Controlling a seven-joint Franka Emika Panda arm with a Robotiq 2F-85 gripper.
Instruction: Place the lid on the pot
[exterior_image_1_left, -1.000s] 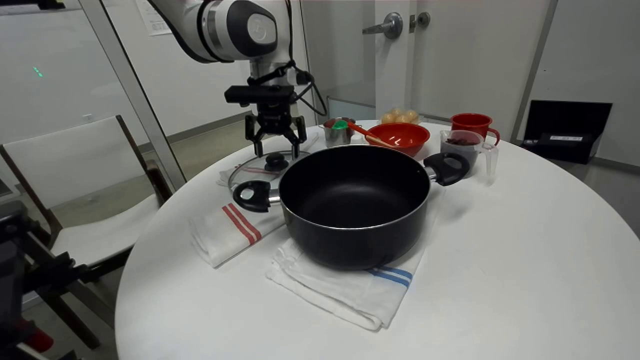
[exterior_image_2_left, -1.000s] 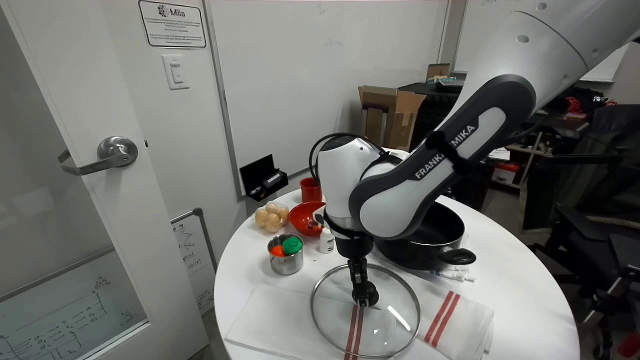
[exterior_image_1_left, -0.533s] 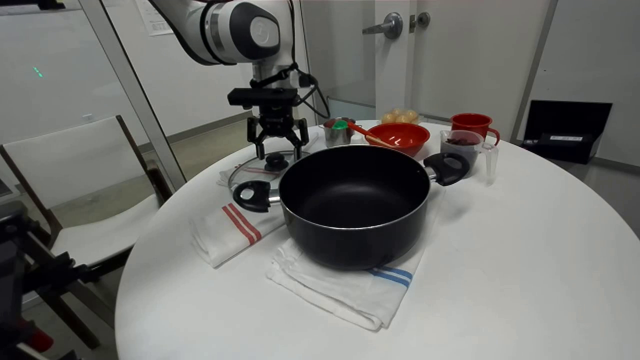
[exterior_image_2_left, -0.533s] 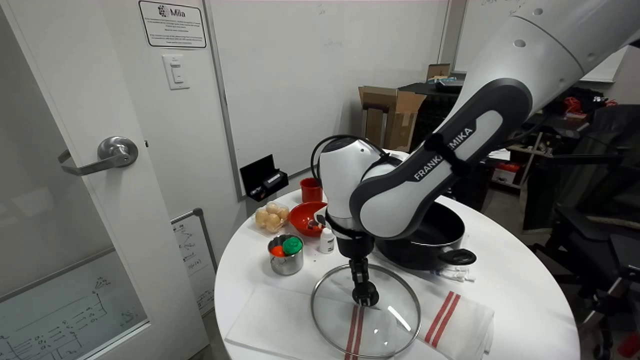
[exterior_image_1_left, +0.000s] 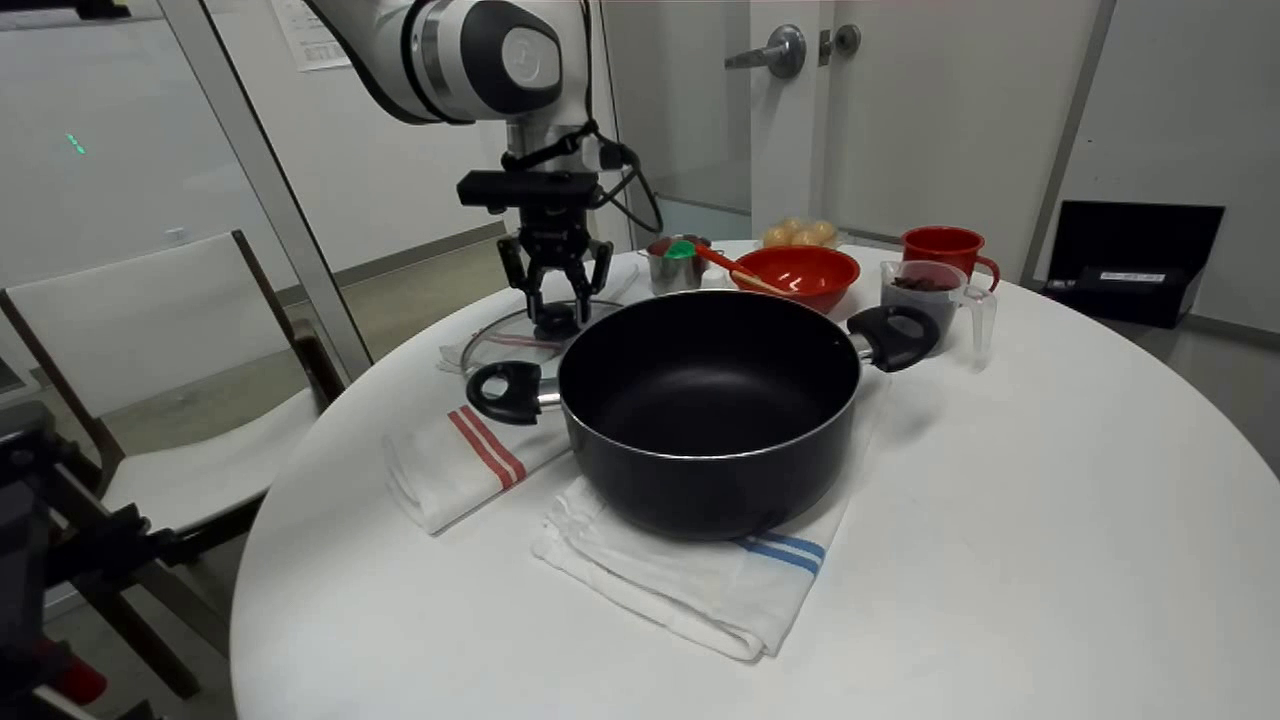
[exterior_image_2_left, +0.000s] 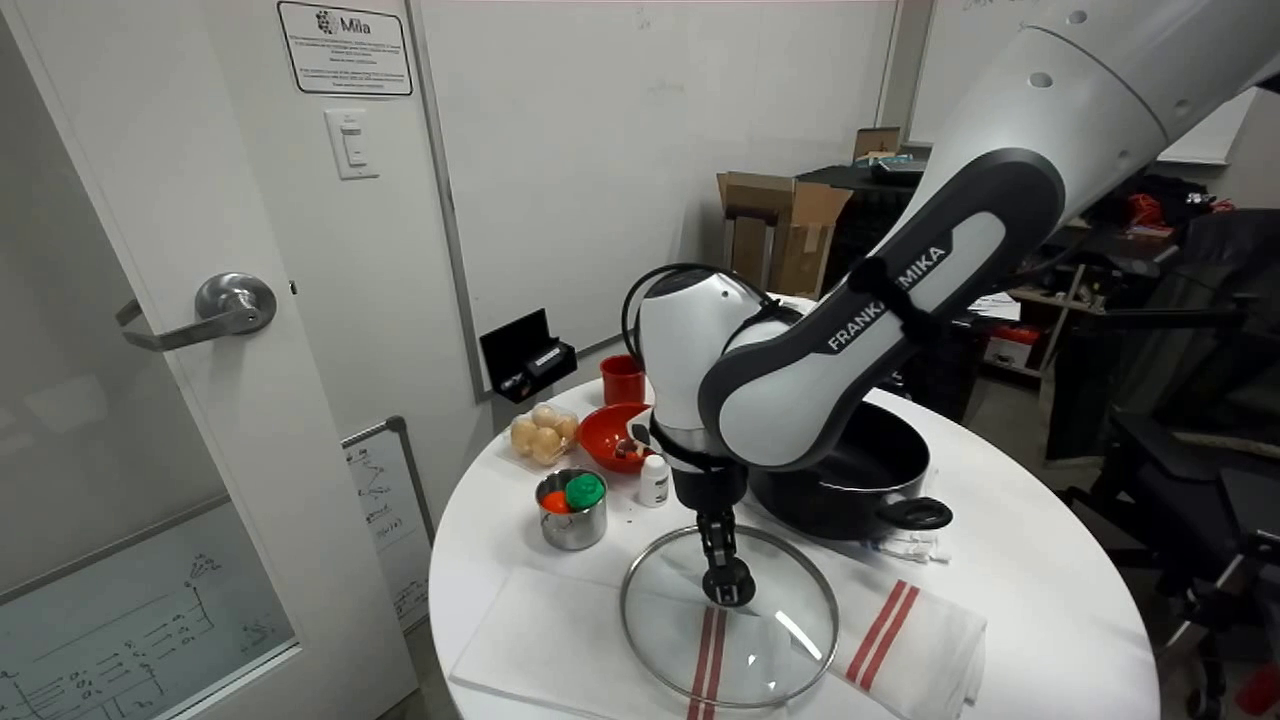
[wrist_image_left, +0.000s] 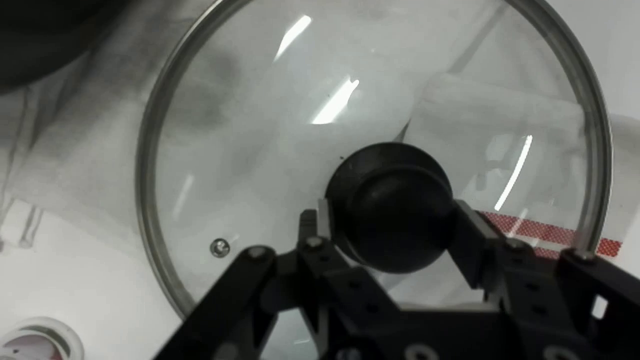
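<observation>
The round glass lid (exterior_image_2_left: 770, 655) lies over a white towel with red stripes, its thin metal rim (wrist_image_left: 148, 185) visible nearly all round in the wrist view. My gripper (exterior_image_1_left: 559, 310) points straight down and is shut on the lid's black knob (wrist_image_left: 400, 220), with a finger pressed to each side. Whether the lid has left the towel I cannot tell. Beside it stands the large black pot (exterior_image_1_left: 710, 480), uncovered, with a dark interior. In an exterior view the arm hides part of the pot (exterior_image_2_left: 835, 512); only its edge (wrist_image_left: 45, 40) enters the wrist view's corner.
The pot's handle (exterior_image_1_left: 508, 392) overlaps the lid in an exterior view. A blue-striped towel (exterior_image_1_left: 690, 590) lies under the pot. Nearby are a red bowl (exterior_image_1_left: 810, 285), a red mug (exterior_image_1_left: 940, 245), a measuring cup (exterior_image_1_left: 925, 310), a steel cup (exterior_image_2_left: 573, 530) and a small white bottle (exterior_image_2_left: 654, 483).
My gripper's fingers have come together from either side onto the knob. The lid and the red-striped towel have shifted very slightly. The pot has stayed put.
</observation>
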